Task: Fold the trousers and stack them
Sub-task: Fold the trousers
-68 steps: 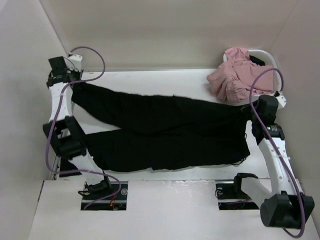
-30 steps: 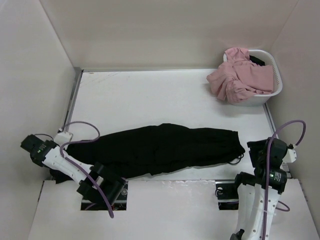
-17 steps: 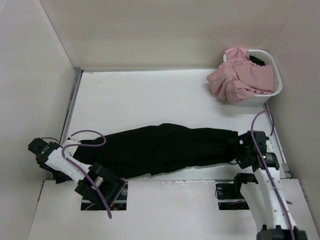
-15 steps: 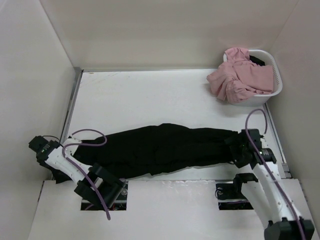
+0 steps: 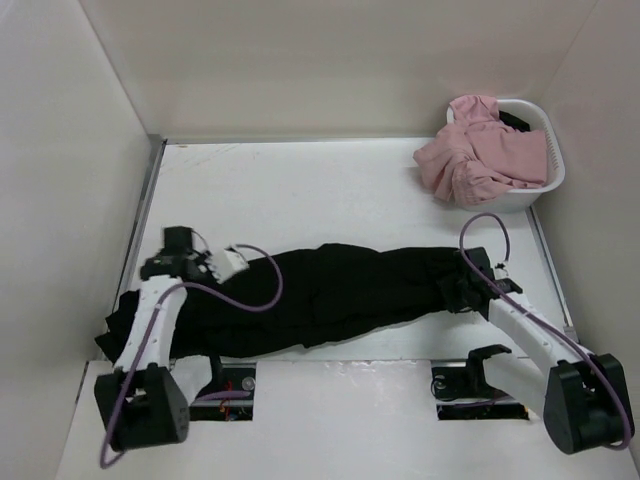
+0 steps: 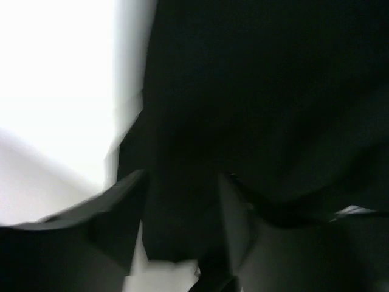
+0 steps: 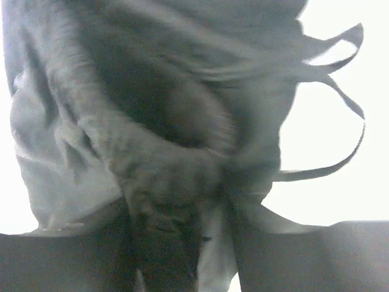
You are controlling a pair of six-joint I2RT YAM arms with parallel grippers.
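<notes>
Both arms had swung in onto the ends of the halved trousers (image 5: 330,290): right claw (image 5: 447,292) closing on bunched cloth, left claw (image 5: 238,262) unreadable (dark blur), so the crosswise fold seemed next.

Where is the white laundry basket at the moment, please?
In the top view, the white laundry basket sits in the far right corner, holding pink clothes, beyond the black trousers.

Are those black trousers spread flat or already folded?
Folded once lengthwise: the black trousers lie as one long band, not two separate legs.
</notes>
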